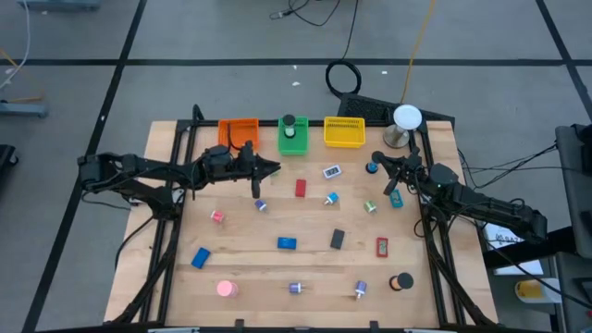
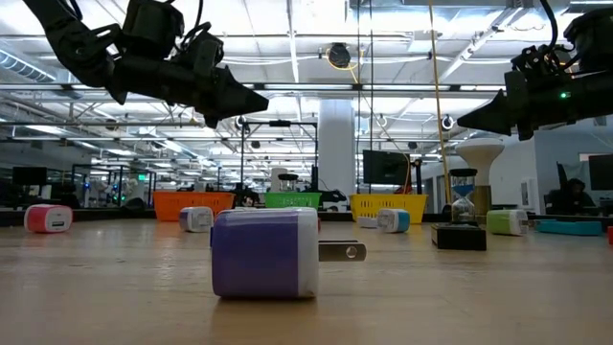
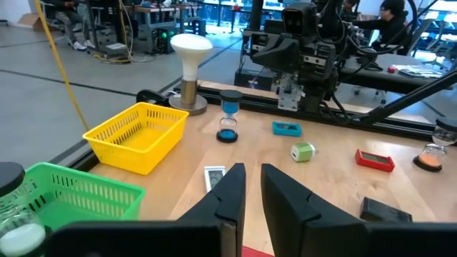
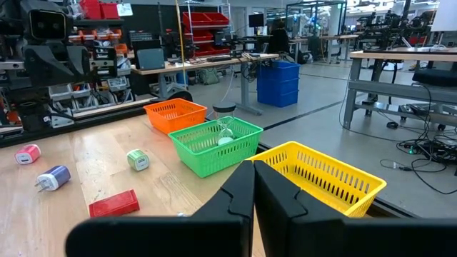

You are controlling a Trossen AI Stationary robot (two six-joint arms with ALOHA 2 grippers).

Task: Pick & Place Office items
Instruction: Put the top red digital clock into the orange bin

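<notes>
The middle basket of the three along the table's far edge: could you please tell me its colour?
Green. The middle basket shows best in the right wrist view, between the orange and yellow ones.

Along my table's (image 1: 240, 264) far edge, three bins are sitting in a row: orange bin (image 1: 239, 131), green bin (image 1: 293, 135), yellow bin (image 1: 344, 132). A white-domed stand (image 1: 405, 124) is standing just beside the yellow bin, near the far right corner.

I see the office items scattered loose across the surface (image 1: 250, 268): a blue block (image 1: 288, 243) near the middle, a black block (image 1: 338, 239) beside it, a red block (image 1: 300, 188) toward the far edge, a pink round piece (image 1: 226, 289) and a purple plug (image 1: 295, 288) by the near edge.
</notes>
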